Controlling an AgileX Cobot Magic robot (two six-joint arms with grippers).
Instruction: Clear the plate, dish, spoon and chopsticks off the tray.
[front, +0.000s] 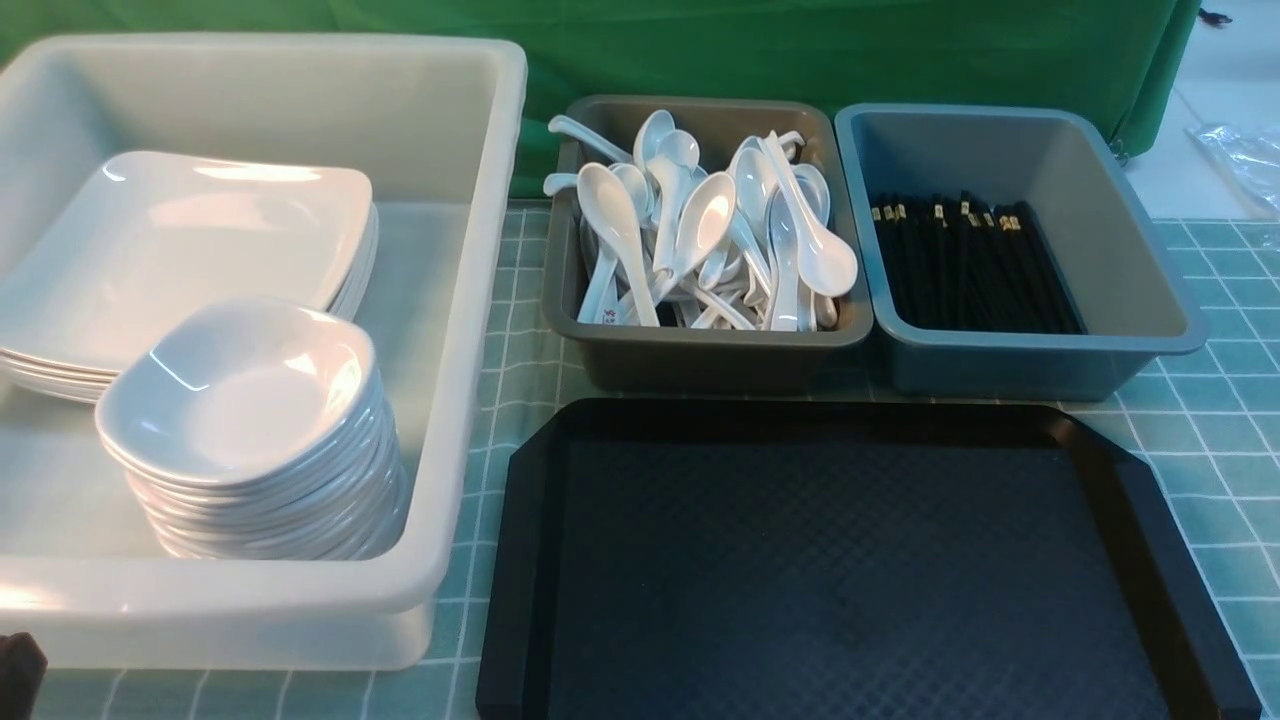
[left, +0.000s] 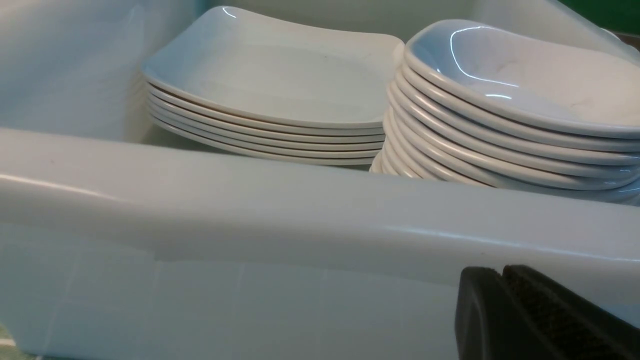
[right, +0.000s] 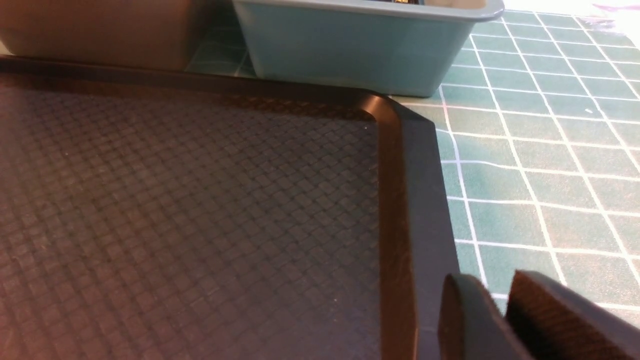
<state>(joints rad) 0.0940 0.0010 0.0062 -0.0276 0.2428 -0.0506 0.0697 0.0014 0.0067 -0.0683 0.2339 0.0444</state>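
The black tray (front: 860, 560) lies on the desk in front, and its textured surface carries nothing. The large white plates (front: 190, 250) are stacked in the big white tub (front: 470, 330) at the left, and a stack of small deep dishes (front: 250, 420) stands just beside them, nearer to the robot. The white spoons (front: 700, 230) are piled in the brown-grey tub (front: 700, 350) behind the tray. The black chopsticks (front: 970, 265) lie in the blue-grey tub (front: 1130, 290) next to it, on the right.

The left gripper (left: 502, 280) is low, outside the near wall of the white tub; its fingers (left: 480, 315) are pressed together and hold nothing. The right gripper (right: 500, 295) is above the right rim of the tray; its fingers (right: 465, 320) have a narrow gap between them, with nothing inside.
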